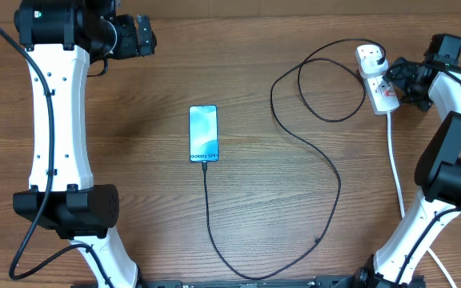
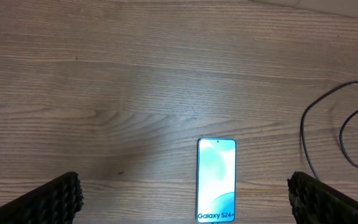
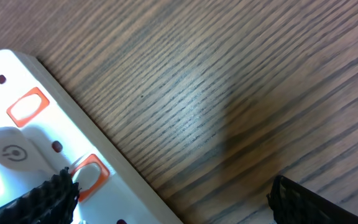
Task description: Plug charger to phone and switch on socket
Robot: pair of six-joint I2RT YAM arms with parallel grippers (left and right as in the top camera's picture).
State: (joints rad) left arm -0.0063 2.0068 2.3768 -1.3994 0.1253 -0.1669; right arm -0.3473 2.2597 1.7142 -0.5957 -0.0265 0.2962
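Light: we are seeing soft, even brightness; pale sheen is lying on the table (image 2: 166, 106) near the glowing phone (image 2: 216, 180); socket (image 3: 42, 134) is blurring slightly close up, dim shadow falling beside it

The phone (image 1: 203, 133) lies centre, the charger (image 1: 206, 192) looping from its near end rightward to the socket (image 1: 377, 80).

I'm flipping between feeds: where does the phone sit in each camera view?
Overhead: the phone lies just left of centre, screen lit, with the charger cable reaching its lower end.
Left wrist: bottom centre, cut off by the lower edge.
Right wrist: not in it; only the power strip shows.
Shared landmark: the cable's loop, right of the phone in the overhead and at the left wrist picture's right edge.
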